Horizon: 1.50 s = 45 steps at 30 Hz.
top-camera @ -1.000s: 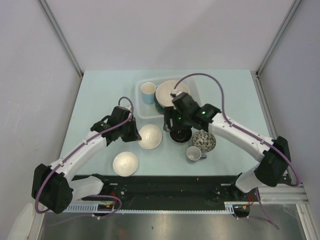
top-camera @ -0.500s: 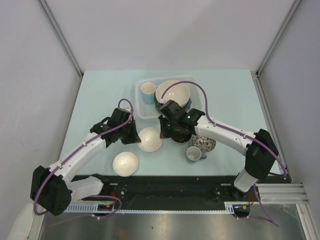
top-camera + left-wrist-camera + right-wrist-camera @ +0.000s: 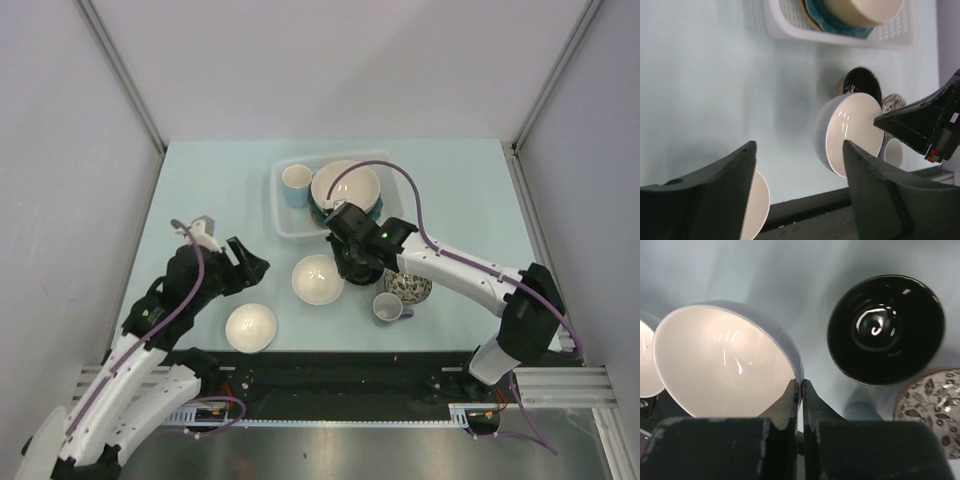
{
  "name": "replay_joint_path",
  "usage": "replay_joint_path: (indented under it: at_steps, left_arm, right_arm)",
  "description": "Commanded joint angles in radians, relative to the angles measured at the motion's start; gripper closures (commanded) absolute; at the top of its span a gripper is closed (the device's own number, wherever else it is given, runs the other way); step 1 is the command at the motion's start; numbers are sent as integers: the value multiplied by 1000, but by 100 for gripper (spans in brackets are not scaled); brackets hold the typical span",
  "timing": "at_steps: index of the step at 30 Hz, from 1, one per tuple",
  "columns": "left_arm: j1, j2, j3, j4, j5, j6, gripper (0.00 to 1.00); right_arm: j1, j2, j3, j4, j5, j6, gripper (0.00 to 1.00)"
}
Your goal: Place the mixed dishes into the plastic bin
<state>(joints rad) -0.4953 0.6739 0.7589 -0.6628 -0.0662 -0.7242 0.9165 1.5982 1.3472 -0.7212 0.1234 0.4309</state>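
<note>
My right gripper (image 3: 801,385) is shut on the rim of a white bowl (image 3: 725,360), which hangs in the air over mid-table (image 3: 318,279). The black bowl (image 3: 886,330) lies just right of it, and the speckled bowl (image 3: 408,285) and a small mug (image 3: 388,308) are further right. A second white bowl (image 3: 250,327) rests near the front edge. My left gripper (image 3: 250,262) stands open and empty, left of the held bowl and apart from it (image 3: 850,135). The plastic bin (image 3: 282,215) at the back holds a mug (image 3: 296,185) and a large white bowl (image 3: 345,187) on a teal plate (image 3: 832,22).
The right arm (image 3: 450,262) stretches across the table's right half above the black bowl. The black base rail (image 3: 330,375) runs along the near edge. Grey walls enclose the table on three sides.
My left gripper opened, let go of the white bowl and drew back to the left. My right gripper shut on that bowl's rim, and the bowl shifted slightly to the right.
</note>
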Motion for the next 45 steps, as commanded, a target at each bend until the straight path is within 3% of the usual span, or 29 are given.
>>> replay_joint_path:
  at_steps: [1,6,12,16,23,27,45]
  left_arm:
    - [-3,-83,-26,-34,-126,-86,20]
    - [-3,-37,-18,-49,-119,-90,20]
    - [-5,-16,-24,-24,-96,-84,21]
    - [-5,1,-23,-18,-90,-77,21]
    - [-3,45,-12,-12,-75,-64,21]
    - [-3,76,-4,-12,-67,-52,22]
    - [-3,102,-9,28,-24,-29,23]
  right_arm:
    - [-28,-128,17,25,48,-34,100]
    - [-163,-167,105,49,-2,-33,100]
    - [-321,-28,360,-24,1,-127,100]
    - [-425,196,629,-67,-31,-168,100]
    - [-476,530,952,-141,-70,-176,100]
    - [-490,614,997,-155,-91,-152,100]
    - [-518,677,915,-121,-113,-130,100]
